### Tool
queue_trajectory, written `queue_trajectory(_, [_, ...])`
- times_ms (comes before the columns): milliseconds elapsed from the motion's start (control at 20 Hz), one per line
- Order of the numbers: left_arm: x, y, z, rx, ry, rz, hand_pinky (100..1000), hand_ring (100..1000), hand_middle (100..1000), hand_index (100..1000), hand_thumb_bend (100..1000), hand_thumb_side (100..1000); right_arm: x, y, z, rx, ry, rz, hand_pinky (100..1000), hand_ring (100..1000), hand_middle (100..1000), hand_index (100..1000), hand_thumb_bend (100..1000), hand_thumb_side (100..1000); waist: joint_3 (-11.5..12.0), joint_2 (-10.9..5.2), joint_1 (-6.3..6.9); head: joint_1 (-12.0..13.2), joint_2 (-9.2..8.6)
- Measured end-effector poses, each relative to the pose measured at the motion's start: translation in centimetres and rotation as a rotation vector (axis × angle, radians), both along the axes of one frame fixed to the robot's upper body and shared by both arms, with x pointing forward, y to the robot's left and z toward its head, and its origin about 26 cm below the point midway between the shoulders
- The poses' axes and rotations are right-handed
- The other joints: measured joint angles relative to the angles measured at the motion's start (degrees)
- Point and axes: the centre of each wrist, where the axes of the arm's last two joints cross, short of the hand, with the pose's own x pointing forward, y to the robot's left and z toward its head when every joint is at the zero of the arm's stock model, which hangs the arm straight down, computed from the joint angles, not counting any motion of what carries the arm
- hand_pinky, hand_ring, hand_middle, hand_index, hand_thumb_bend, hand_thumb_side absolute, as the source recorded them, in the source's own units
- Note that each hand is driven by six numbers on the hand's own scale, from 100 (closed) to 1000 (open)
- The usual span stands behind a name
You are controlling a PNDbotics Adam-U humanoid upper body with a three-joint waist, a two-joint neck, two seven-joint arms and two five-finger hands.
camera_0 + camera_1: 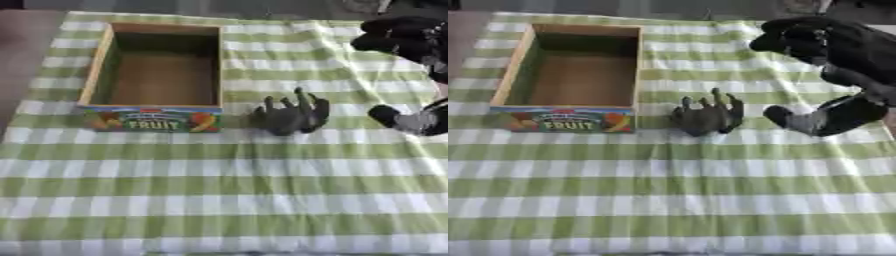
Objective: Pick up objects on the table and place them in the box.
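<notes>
A dark grey toy animal (291,115) lies on the checked cloth with its legs pointing up, just right of the box's front corner. The wooden box (94,65) stands at the back left, with a colourful FRUIT label (150,120) on its front wall. Inside it I see only the brown floor. My right hand (859,65) comes in from the upper right, black and open. Its fingers (789,37) reach out above and right of the toy, and its thumb (798,120) hangs lower, a short gap right of the toy. The hand does not touch the toy. My left hand shows in no view.
A green and white checked cloth (219,190) covers the table, with a wide stretch of it in front of the box and toy. The cloth's left edge (26,75) runs close beside the box.
</notes>
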Motion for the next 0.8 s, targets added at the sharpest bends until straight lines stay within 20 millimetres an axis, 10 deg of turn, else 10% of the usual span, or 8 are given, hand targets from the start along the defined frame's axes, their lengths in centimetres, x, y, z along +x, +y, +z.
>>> queue_trajectory(800, [0.1,-0.2,0.0,0.001,0.008,-0.017,285,328,573,395,100,798,1.7,4.4,-0.3,-0.047,0.189,-0.091,910,1000,841,1000,290,872,0.54,-0.28,-0.25,-0.39,0.0])
